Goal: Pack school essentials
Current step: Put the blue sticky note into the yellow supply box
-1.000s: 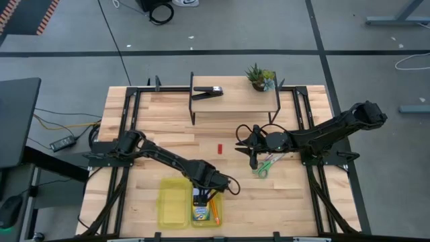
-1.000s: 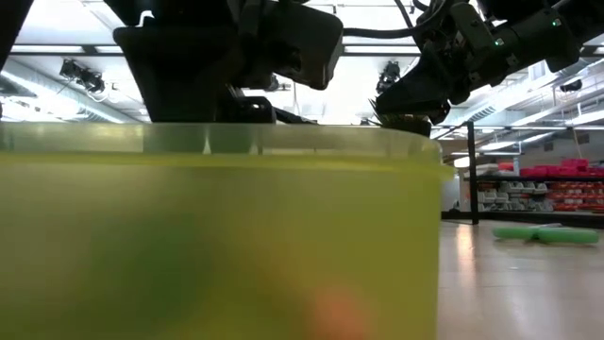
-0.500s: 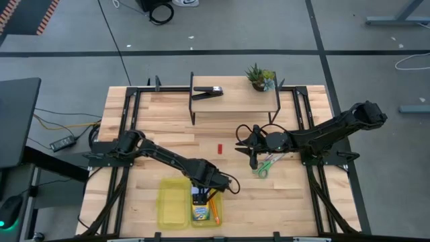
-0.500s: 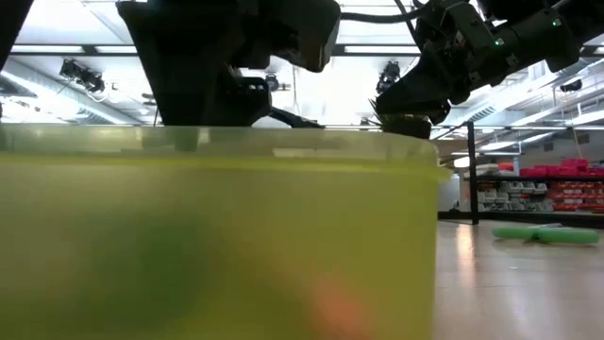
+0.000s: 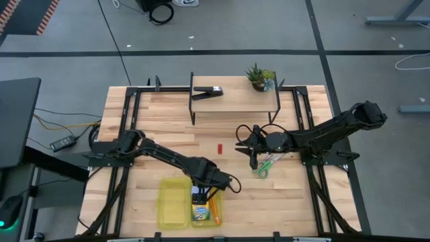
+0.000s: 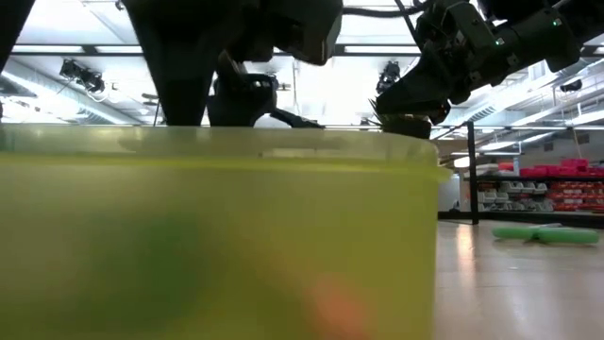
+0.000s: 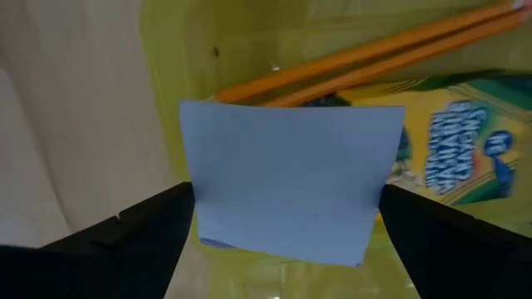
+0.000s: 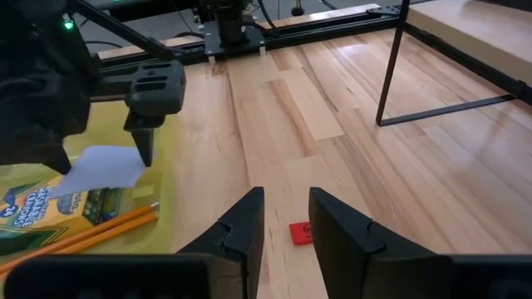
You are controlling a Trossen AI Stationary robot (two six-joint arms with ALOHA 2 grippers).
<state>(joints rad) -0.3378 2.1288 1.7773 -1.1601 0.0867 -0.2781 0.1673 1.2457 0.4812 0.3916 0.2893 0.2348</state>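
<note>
My left gripper (image 5: pixel 199 193) hangs over the right half of the yellow-green container (image 5: pixel 173 202), shut on the pale bluish-white block (image 7: pixel 291 178). Under it, inside the container, lie the yellow-green crayon box (image 7: pixel 453 158) and orange pencils (image 7: pixel 374 58). My right gripper (image 5: pixel 254 162) hovers slightly open over the table's middle right, beside the green-handled scissors (image 5: pixel 268 165), which lie flat on the wood. The short red piece (image 8: pixel 301 233) lies on the table just beyond its fingertips (image 8: pixel 241 223). My left gripper pinches the pale block between its two fingers (image 7: pixel 145 232), one on each of two opposite side edges (image 7: pixel 193 199). The fingers come from above, pointing down. The block is lifted clear and hangs over the crayon box and pencils in the container.
A black-framed wooden shelf (image 5: pixel 235 101) stands at the far side and carries a black clip-like tool (image 5: pixel 208 92) and a small potted plant (image 5: pixel 259 76). The container's wall (image 6: pixel 217 236) fills the foreground of the low view. Bare wood lies between the container and the shelf.
My left gripper has risen a little above the container, keeping hold of the pale block. My right arm has kept still.
</note>
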